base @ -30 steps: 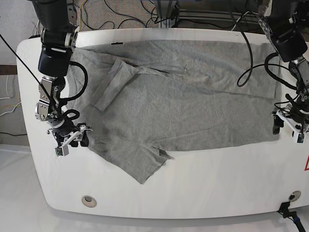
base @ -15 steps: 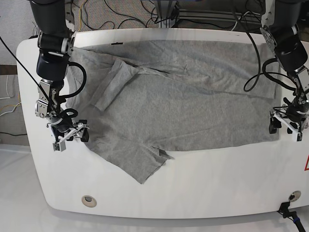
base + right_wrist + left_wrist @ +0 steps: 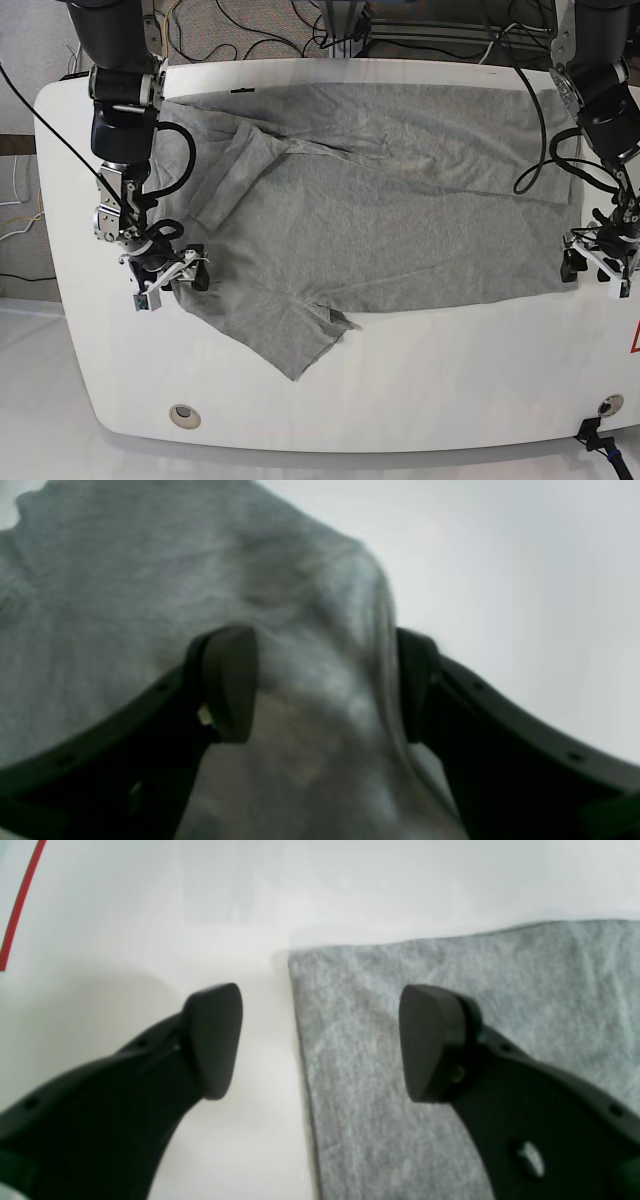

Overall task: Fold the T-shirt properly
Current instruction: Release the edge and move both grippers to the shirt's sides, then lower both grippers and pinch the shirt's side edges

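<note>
The T-shirt (image 3: 380, 220), a large grey knit, lies spread and wrinkled across the white worktop (image 3: 450, 380), reaching from near its left edge almost to its right edge, with one sleeve pointing toward the front edge. The left gripper (image 3: 320, 1040) sits at the shirt's corner near the worktop's right edge, jaws apart, one finger over bare worktop and the other over cloth. The right gripper (image 3: 325, 685), near the left edge, has jaws apart around a raised fold of fabric.
</note>
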